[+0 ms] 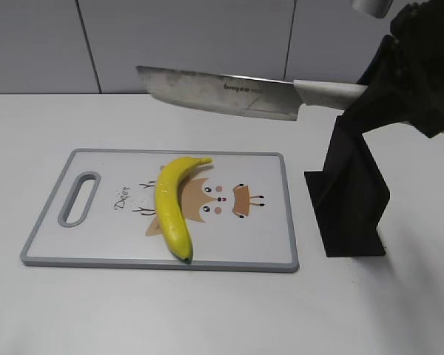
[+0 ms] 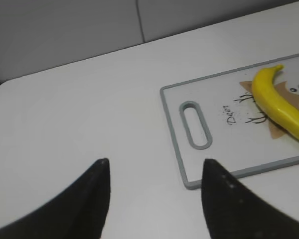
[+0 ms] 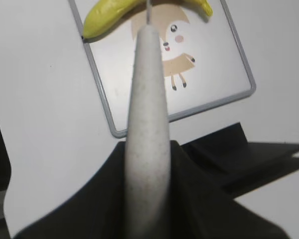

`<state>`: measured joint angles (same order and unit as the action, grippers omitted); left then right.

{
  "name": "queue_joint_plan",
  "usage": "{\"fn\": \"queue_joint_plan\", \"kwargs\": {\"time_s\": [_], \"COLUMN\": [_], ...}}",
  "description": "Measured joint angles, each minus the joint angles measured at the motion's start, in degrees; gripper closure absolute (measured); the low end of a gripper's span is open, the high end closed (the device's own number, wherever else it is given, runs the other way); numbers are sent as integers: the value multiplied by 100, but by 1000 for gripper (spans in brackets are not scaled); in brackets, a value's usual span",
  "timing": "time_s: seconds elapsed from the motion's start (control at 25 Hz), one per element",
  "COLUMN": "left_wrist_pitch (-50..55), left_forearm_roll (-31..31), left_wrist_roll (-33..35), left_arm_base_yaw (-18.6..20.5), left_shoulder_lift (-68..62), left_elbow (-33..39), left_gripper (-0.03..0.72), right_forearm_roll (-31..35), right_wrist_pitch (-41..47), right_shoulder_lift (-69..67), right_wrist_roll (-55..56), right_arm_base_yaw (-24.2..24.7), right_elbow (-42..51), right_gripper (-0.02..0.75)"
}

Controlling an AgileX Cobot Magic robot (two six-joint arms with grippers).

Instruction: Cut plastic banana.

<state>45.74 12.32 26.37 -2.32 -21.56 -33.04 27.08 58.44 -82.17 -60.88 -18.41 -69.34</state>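
Note:
The yellow plastic banana [image 1: 173, 207] lies whole on the white, grey-rimmed cutting board [image 1: 266, 251]. It also shows in the left wrist view [image 2: 279, 104] and the right wrist view [image 3: 107, 17]. My right gripper [image 1: 388, 85] is shut on the white handle [image 3: 148, 114] of a steel knife [image 1: 218, 91]. It holds the blade level in the air above the board's far edge. My left gripper [image 2: 154, 167] is open and empty, over the bare table left of the board [image 2: 224, 174].
A black knife stand [image 1: 351, 196] stands upright on the table right of the board, under my right arm. It also shows in the right wrist view [image 3: 249, 159]. A grey panelled wall runs behind the white table.

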Motion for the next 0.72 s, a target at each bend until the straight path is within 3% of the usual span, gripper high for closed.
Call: {"fn": "queue_joint_plan", "kwargs": {"time_s": [0.32, 0.52, 0.72], "left_wrist_pitch": [-430, -445, -354], "left_forearm_roll": [1320, 1943, 2026], "left_wrist_roll": [2629, 4226, 5178], "left_arm_base_yaw": [-35, -430, -902], "left_shoulder_lift": [-2449, -3883, -5228], "left_elbow": [-1073, -1917, -2684], "left_gripper": [131, 135, 136], "right_forearm_roll": [125, 156, 556], "right_wrist_pitch": [-12, 98, 488], "right_shoulder_lift": [-690, -1342, -1975], "right_wrist_roll": [-1060, -1227, -1608], "right_arm_base_yaw": [0, 0, 0], "right_elbow": [-273, -922, -1595], "right_gripper": [561, 561, 561]}}
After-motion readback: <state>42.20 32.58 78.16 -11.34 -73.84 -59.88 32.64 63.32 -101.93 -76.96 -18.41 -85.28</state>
